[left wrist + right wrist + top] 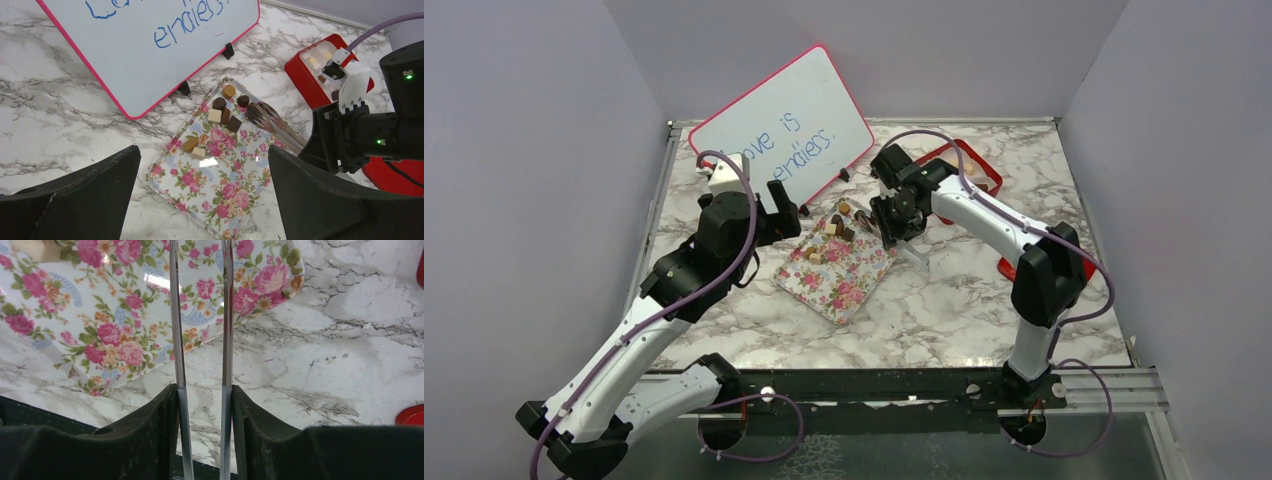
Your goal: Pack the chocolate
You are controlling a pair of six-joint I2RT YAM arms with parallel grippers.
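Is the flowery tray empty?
No, several chocolate pieces sit on the flowery tray, bunched toward one end.

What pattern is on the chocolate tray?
The tray has pink roses on white; left wrist view.

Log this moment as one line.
right gripper: shut on tongs | tongs: tips beside chocolate on floral tray | left gripper: open, empty

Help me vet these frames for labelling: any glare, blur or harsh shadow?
Top external: evenly lit and sharp, with soft shadows only. Left wrist: a white glare patch on the floral tray, otherwise crisp. Right wrist: another glare spot on that tray, and the tongs gleam.
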